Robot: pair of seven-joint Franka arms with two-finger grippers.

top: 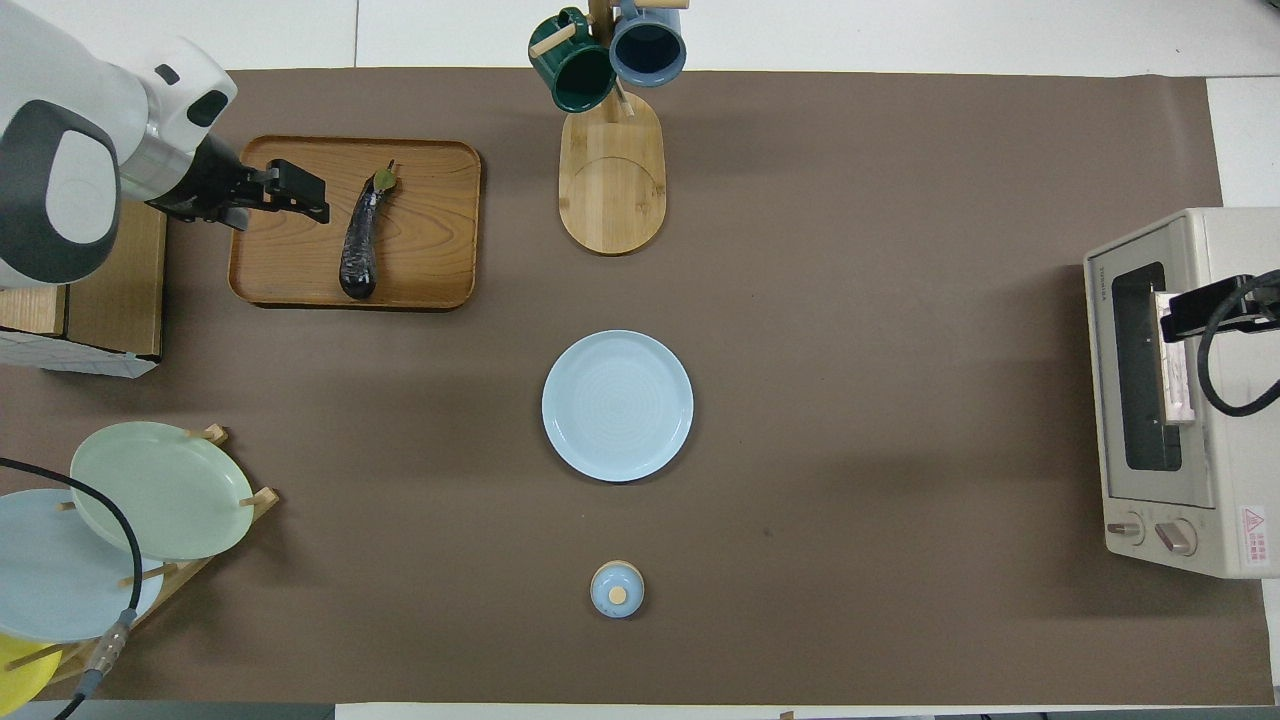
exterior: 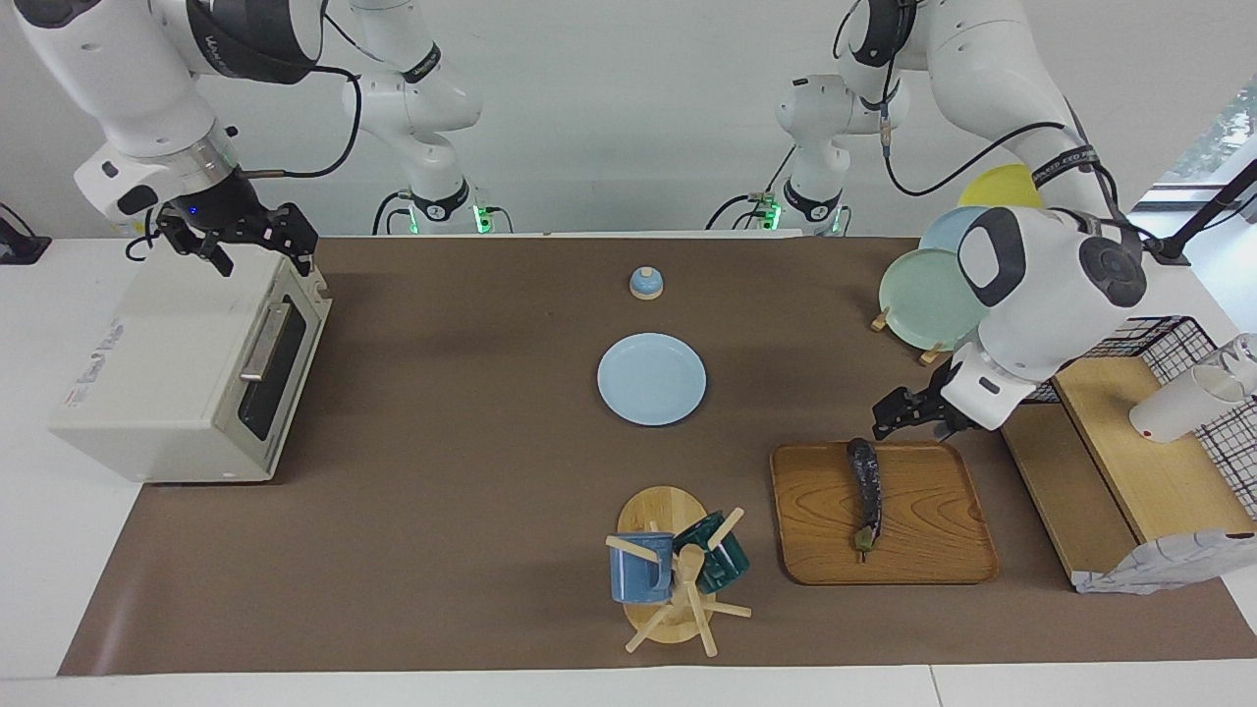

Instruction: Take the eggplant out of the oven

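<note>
Eggplant [exterior: 865,491] out of oven [exterior: 191,368], lying free on wooden tray [exterior: 933,550]. Oven door shut. Left gripper [exterior: 908,414] open, raised beside tray; right gripper [exterior: 250,245] open above oven. Task looks done.

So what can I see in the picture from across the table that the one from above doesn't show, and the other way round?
Only the facing view shows the arms' bases, the right gripper whole over the oven, the oven's side, and a wire basket.

Only the overhead view shows the oven's knobs and looks down into the mugs.

Both show the eggplant lying free on the wooden tray, the left gripper open and raised beside it, and the blue plate.
</note>
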